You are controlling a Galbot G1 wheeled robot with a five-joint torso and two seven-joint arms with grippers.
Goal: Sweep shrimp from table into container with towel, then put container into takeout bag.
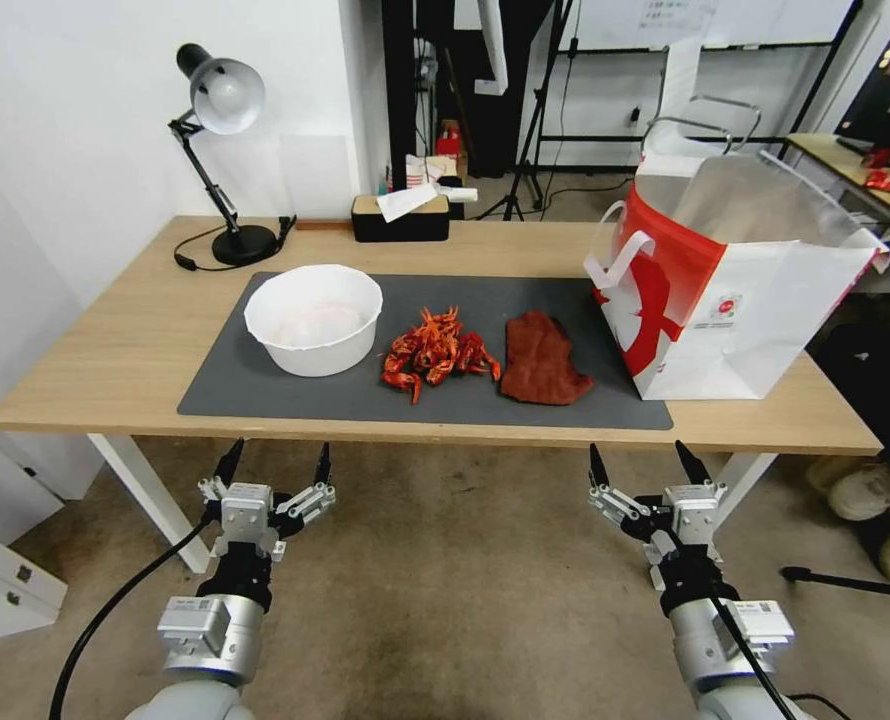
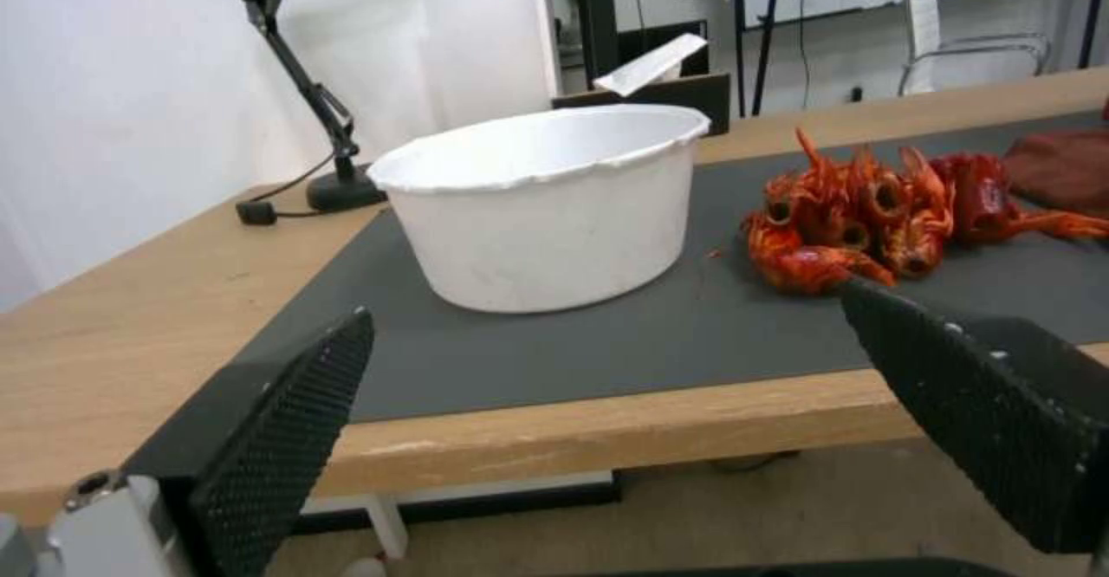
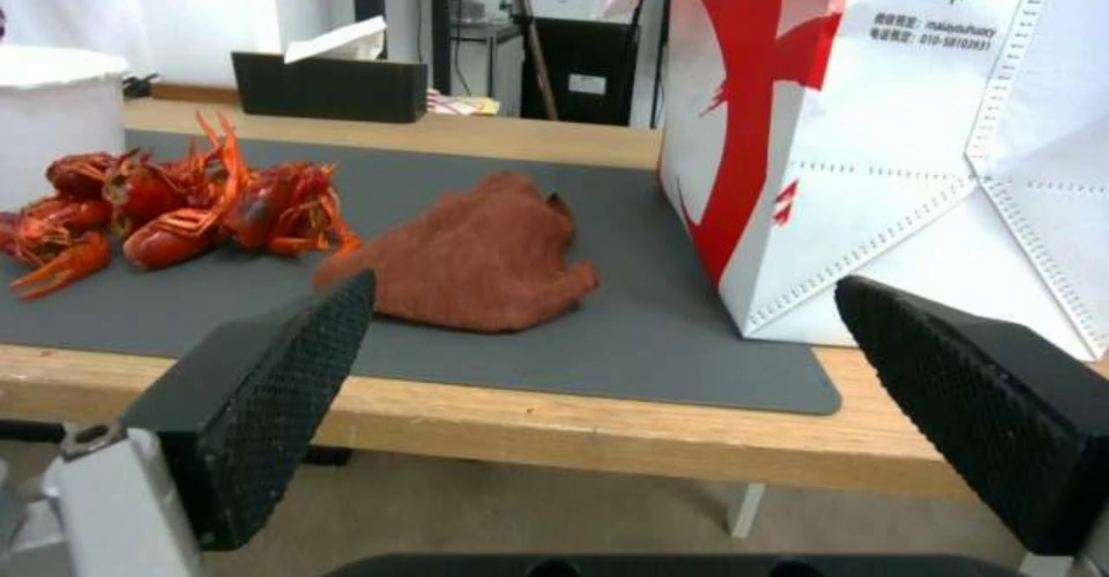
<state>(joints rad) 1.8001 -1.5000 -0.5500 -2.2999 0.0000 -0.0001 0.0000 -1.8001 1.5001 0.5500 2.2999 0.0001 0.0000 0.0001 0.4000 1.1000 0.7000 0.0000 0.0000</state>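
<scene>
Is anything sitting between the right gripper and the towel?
Nothing visible. The right gripper hangs open in front of the table's near edge, and the towel lies flat on the mat just beyond it, with the shrimp off to one side and the bag to the other.

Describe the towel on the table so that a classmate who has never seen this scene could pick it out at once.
Start at the long light-wood table and its dark grey mat. The towel lies flat on the mat's right part, between the shrimp and the takeout bag. It is the one soft, rust-brown cloth, duller than the bright shrimp.
</scene>
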